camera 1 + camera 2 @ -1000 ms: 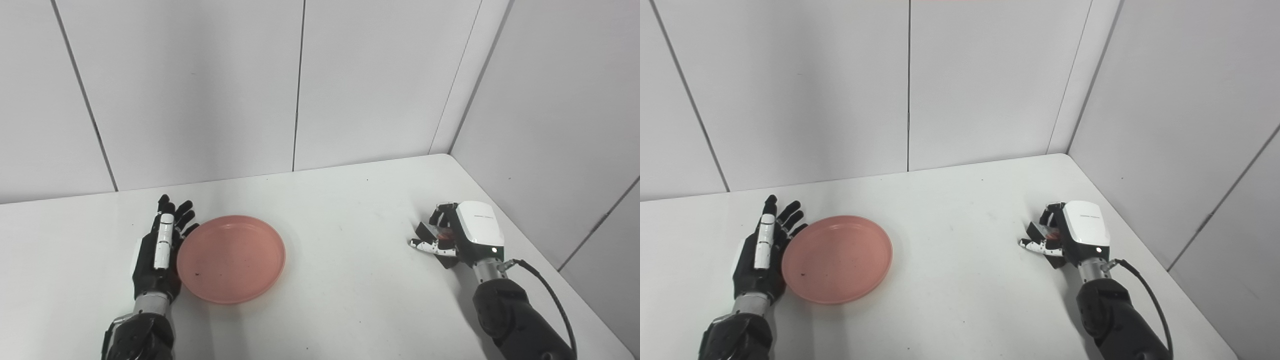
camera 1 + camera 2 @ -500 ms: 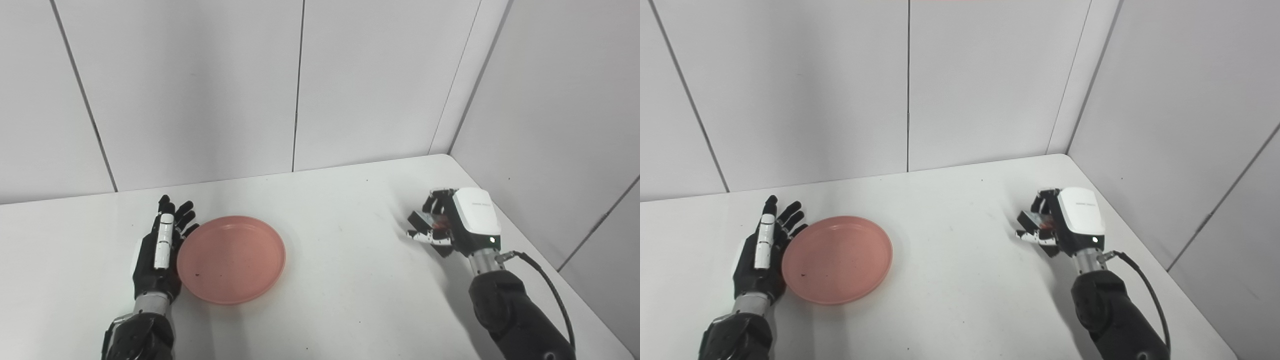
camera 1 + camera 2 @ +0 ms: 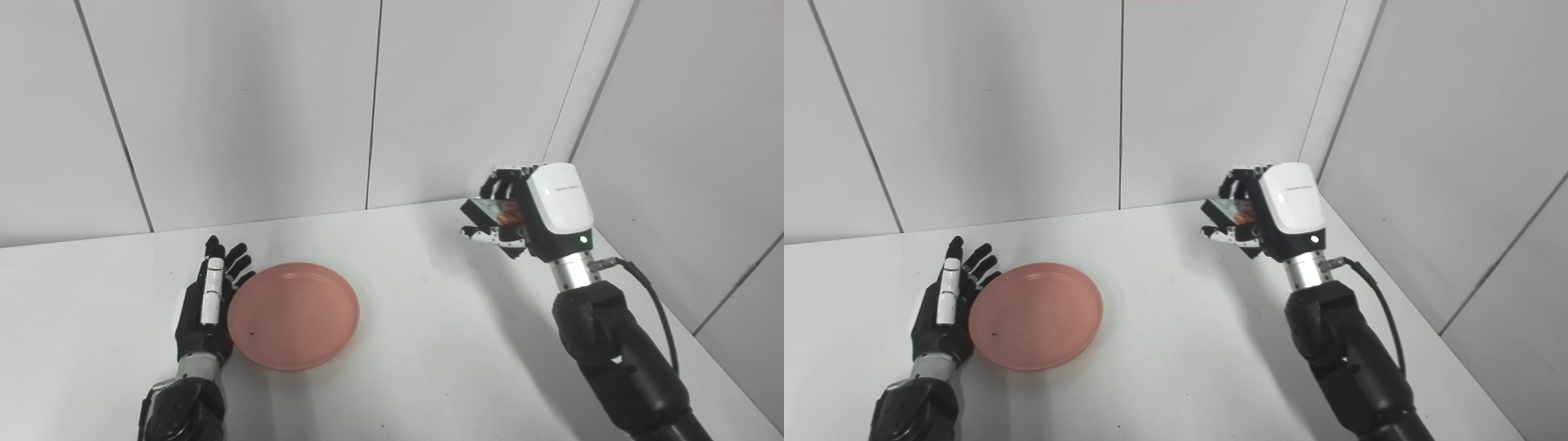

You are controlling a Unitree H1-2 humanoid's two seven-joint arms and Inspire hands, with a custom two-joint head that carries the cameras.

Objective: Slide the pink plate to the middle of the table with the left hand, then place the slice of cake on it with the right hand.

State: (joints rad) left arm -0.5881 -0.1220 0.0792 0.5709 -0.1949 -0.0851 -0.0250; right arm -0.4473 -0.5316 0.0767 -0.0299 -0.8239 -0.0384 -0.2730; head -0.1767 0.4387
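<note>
The pink plate lies flat on the white table, left of centre. My left hand rests open on the table, its fingers stretched out along the plate's left rim. My right hand is raised well above the table at the right, shut on the slice of cake, a dark wedge with a red-orange top. Fingers cover only part of the cake. In the right eye view the same hand holds the cake high over the table's right part.
White wall panels stand close behind the table and along its right side, meeting in a corner near my right hand. The table's right edge runs just beyond the right forearm. A black cable loops from the right wrist.
My right hand has lifted the cake off the table and carried it upward and slightly left. The left hand and plate have stayed put; the camera has shifted a little.
</note>
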